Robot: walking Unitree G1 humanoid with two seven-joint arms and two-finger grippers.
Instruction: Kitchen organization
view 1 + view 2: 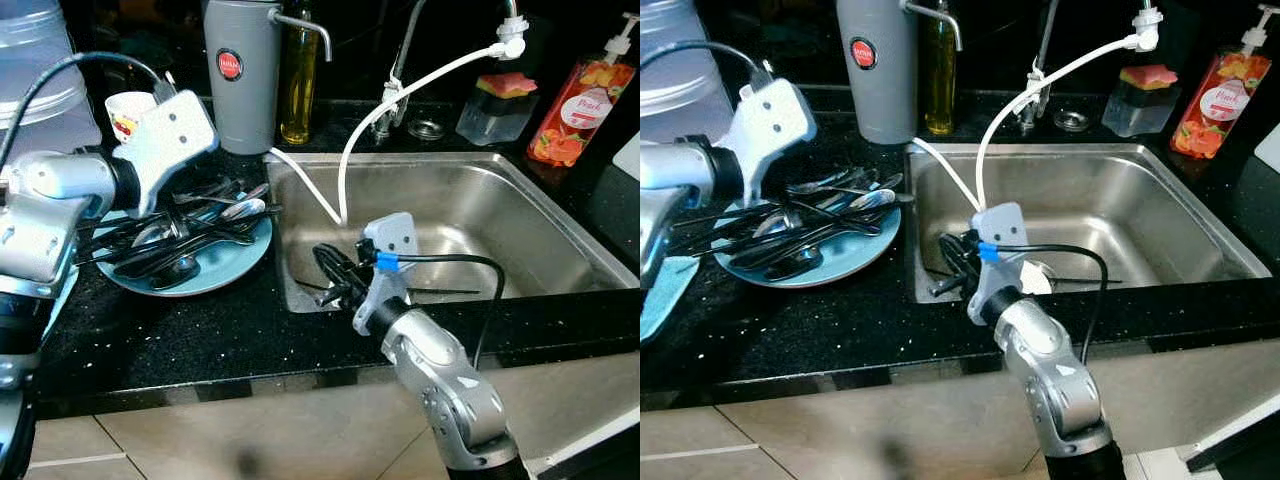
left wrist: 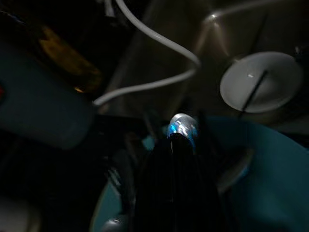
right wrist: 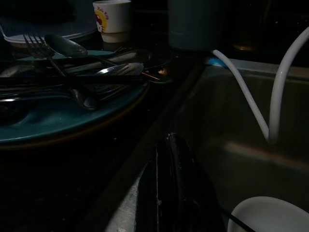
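Counter of black speckled stone runs across the middle of the frame, with a stainless sink sunk into it at centre right and pale cabinet fronts below along the bottom edge. On the counter at left centre sits a blue plate heaped with dark and silver cutlery, handles fanning toward the left. Behind the plate, at upper left, stand a small white cup with a printed motif and part of a clear plastic container. A tall grey canister with a red round label stands at top centre, just beside an amber bottle. A faucet rises at the top behind the sink, and a white hose curves from it down into the basin. At upper right are a sponge holder and an orange soap pump bottle.

The left hand hangs over the plate above the cutlery; in its wrist view its dark fingers look closed together at a shiny utensil tip, though whether they grip it I cannot tell. The right hand reaches into the left part of the sink, near the basin wall, its black fingers drawn together, with a white round dish just beside them on the sink floor.
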